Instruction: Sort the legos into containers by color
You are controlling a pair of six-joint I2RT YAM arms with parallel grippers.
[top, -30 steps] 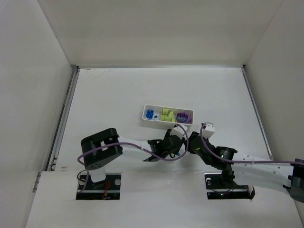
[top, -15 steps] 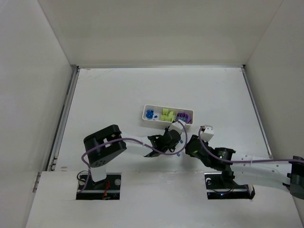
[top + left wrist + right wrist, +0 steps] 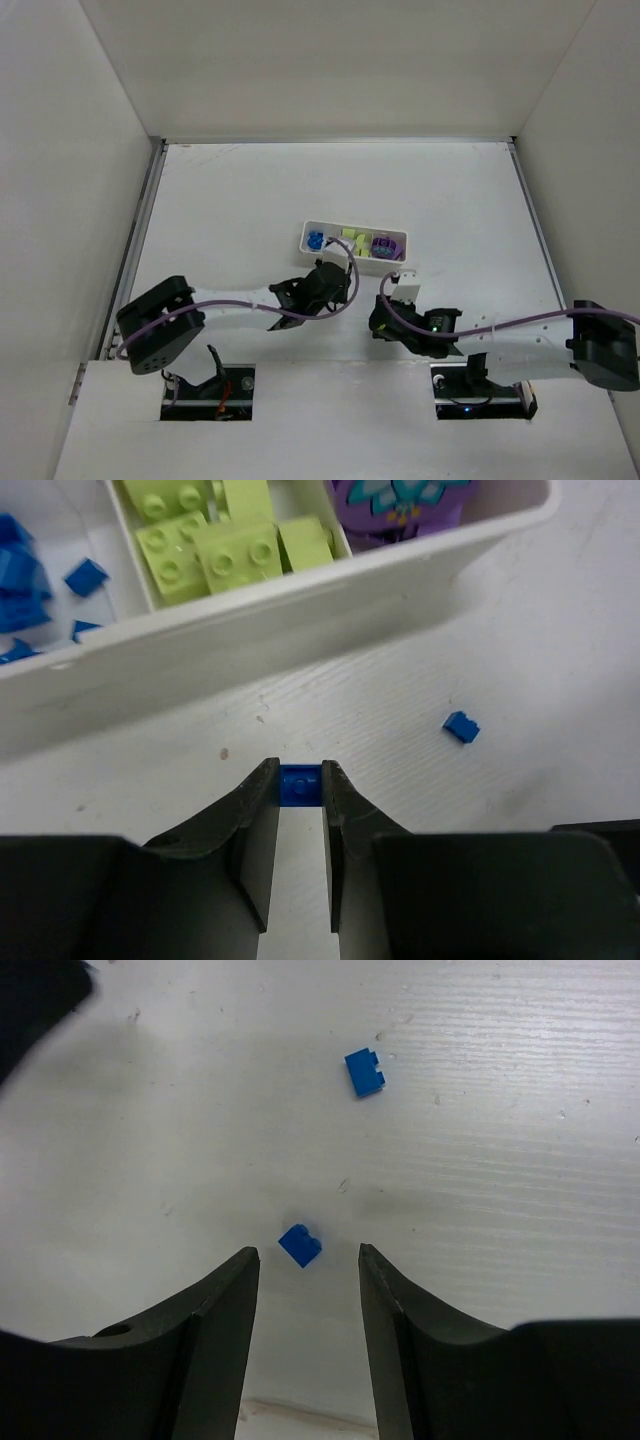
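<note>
The left end effector point(image 3: 300, 780) is closed narrow on one tiny blue cube point(image 3: 300, 786), pinched at the very fingertips just on the near side of the three-compartment white tray point(image 3: 300, 630), opposite its middle compartment. The tip grasp appears chosen so the piece releases cleanly. The tray holds blue pieces point(image 3: 25, 575), lime-green bricks point(image 3: 215, 545) and a purple block point(image 3: 400, 495) in separate compartments, so the held cube is judged to belong at the blue end, over the near wall. The right end effector point(image 3: 308, 1260) is wide and empty over the counter point(image 3: 500, 1210), outside the tray. Its fingers bracket a second blue cube point(image 3: 300, 1245) without touching it, apparently aligned for a grasp. A third blue cube point(image 3: 365, 1071) lies loose outside the tray, apart from the second.
</note>
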